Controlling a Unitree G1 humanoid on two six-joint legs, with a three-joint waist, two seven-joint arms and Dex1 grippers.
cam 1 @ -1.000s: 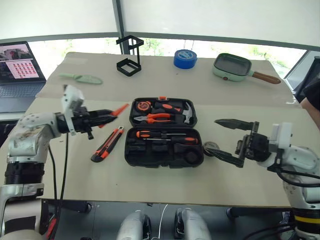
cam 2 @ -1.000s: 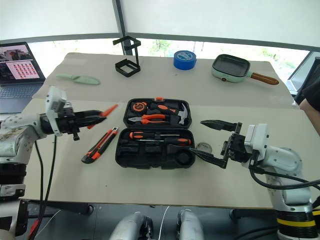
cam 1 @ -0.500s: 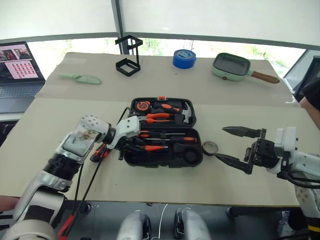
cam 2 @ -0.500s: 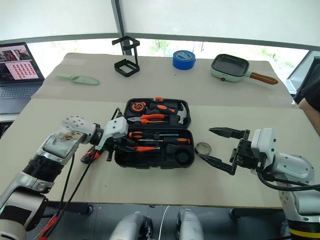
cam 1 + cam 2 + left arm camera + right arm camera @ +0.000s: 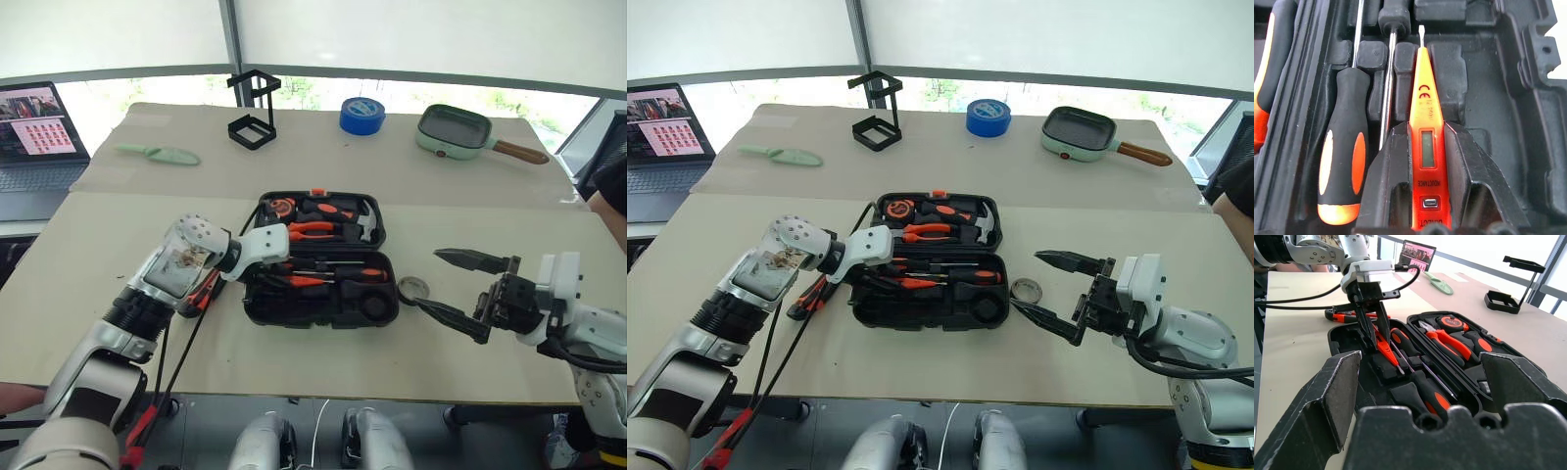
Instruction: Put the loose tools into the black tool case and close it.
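Left wrist view: left jaws [image 5: 1431, 161] grip tester [image 5: 1427, 122] over open case [image 5: 991, 315]; eye views: knife [image 5: 807, 296] at its nine o'clock and tape [image 5: 1025, 290] at three remain out; right jaws [image 5: 1055, 290] spread empty.

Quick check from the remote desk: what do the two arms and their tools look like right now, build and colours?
Both arms are silver-grey metal with black joint rings and white wrist housings. The left arm has a perforated, scuffed shell, and black and red cables hang under it. The left tool and right tool each have two black, pointed fingers with ridged edges. Black cable loops at the right arm.
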